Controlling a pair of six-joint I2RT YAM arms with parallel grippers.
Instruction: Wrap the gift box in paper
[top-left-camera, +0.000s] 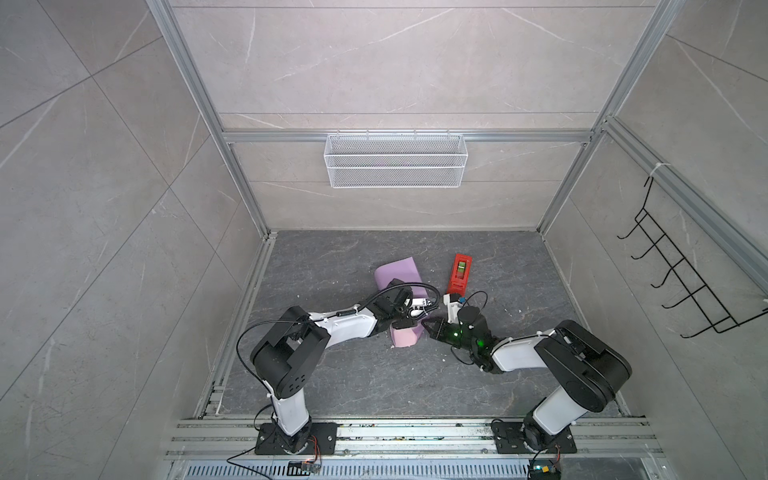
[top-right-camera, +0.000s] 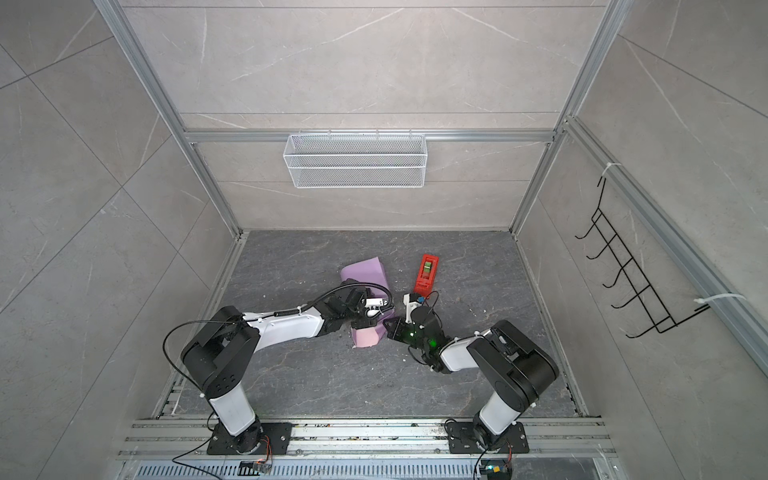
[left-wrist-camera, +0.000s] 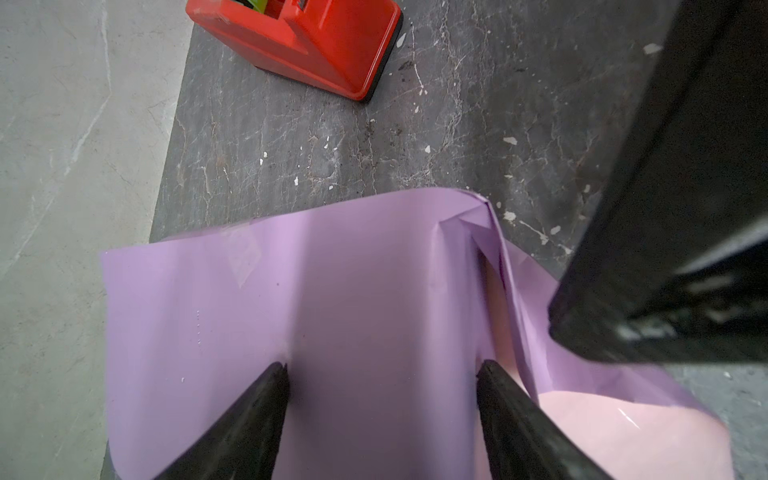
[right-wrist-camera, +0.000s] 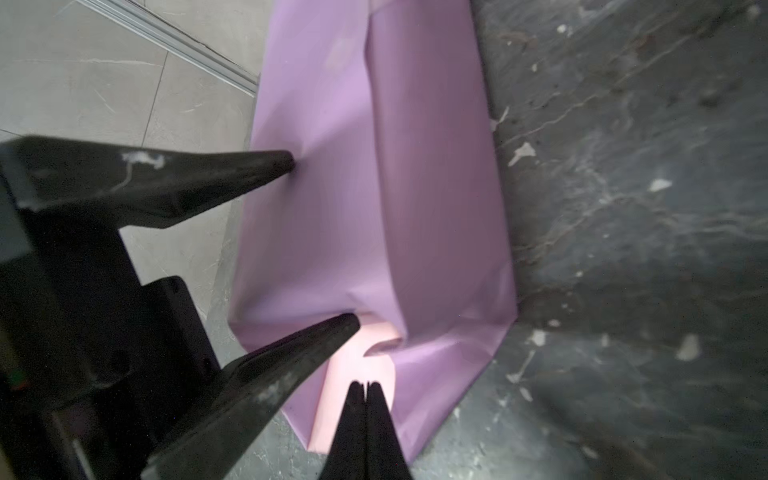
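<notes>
Lilac paper (left-wrist-camera: 353, 291) sits under the left arm (top-left-camera: 345, 326), jaws wide, tips pressing it; right arm (top-left-camera: 515, 353) reaches low, jaws closed

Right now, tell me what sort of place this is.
Probably a robot test cell: an aluminium frame boxes in the tabletop, a left arm and right arm are bolted to a front rail, and a wire basket hangs at the back.

We see our left gripper (left-wrist-camera: 382, 370) spread, both tips touching lilac paper (left-wrist-camera: 374, 291) mid-frame; red dispenser (left-wrist-camera: 316, 41) at the frame's edge, apart.
</notes>
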